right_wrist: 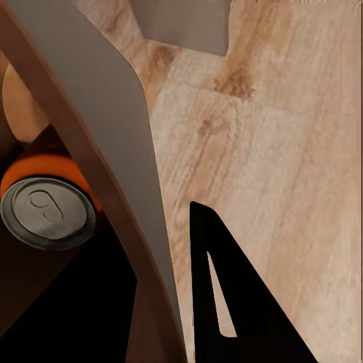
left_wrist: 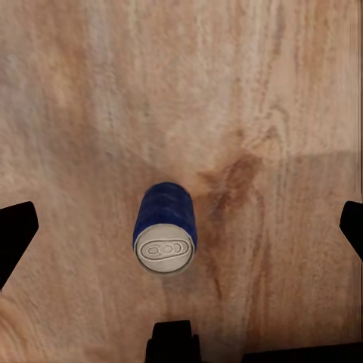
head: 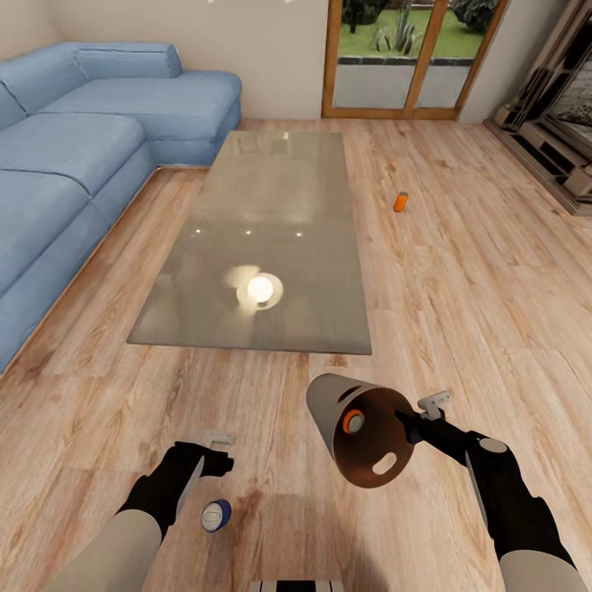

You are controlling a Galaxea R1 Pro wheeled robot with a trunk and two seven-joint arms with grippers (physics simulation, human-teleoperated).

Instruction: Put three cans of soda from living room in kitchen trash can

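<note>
A dark blue can of soda (head: 216, 515) (left_wrist: 165, 227) stands upright on the plank floor, silver top towards me. My left gripper (head: 205, 462) (left_wrist: 183, 231) hangs open above it, its fingers (left_wrist: 15, 234) wide on either side and not touching. The grey tash can (head: 362, 436) (right_wrist: 113, 136) is held tilted above the floor, its brown inside facing me, with my right gripper (head: 415, 421) (right_wrist: 162, 302) shut on its rim. An orange can (head: 353, 421) (right_wrist: 49, 208) rests inside it. A second orange can (head: 400, 201) stands on the floor to the right of the table.
A large low glass table (head: 263, 205) fills the middle ahead, its near edge just beyond both grippers. The blue corner sofa (head: 74, 148) runs along the left. Glass doors (head: 403, 57) are at the back, and a media unit (head: 559, 123) stands at the right wall.
</note>
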